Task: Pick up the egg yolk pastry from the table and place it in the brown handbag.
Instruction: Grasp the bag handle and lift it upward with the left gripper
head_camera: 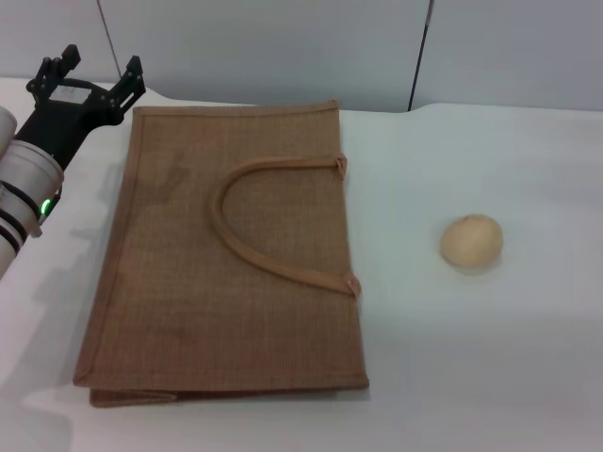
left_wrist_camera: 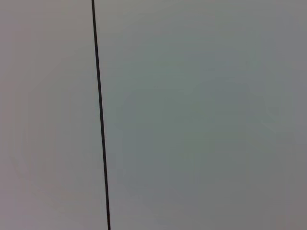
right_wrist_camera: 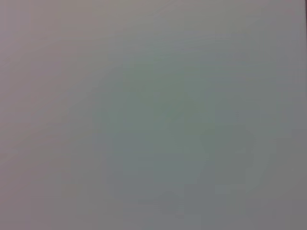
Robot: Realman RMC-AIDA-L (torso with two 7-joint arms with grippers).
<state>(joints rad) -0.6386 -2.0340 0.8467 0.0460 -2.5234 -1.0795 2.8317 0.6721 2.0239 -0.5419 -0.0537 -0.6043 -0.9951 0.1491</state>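
Observation:
The brown handbag (head_camera: 231,259) lies flat on the white table (head_camera: 471,358), its curved tan handles (head_camera: 273,221) resting on top, bowing left. To its right, apart from it, sits the egg yolk pastry (head_camera: 472,242), a small round pale tan ball. My left gripper (head_camera: 90,77) is at the far left, just beyond the bag's far left corner, open with nothing between its black fingers. The right gripper is out of view. Both wrist views show a plain grey surface, the left one with a dark line down it.
A grey wall with a dark vertical seam (head_camera: 421,47) runs behind the table's far edge. Bare white tabletop surrounds the pastry and stretches along the front and right of the bag.

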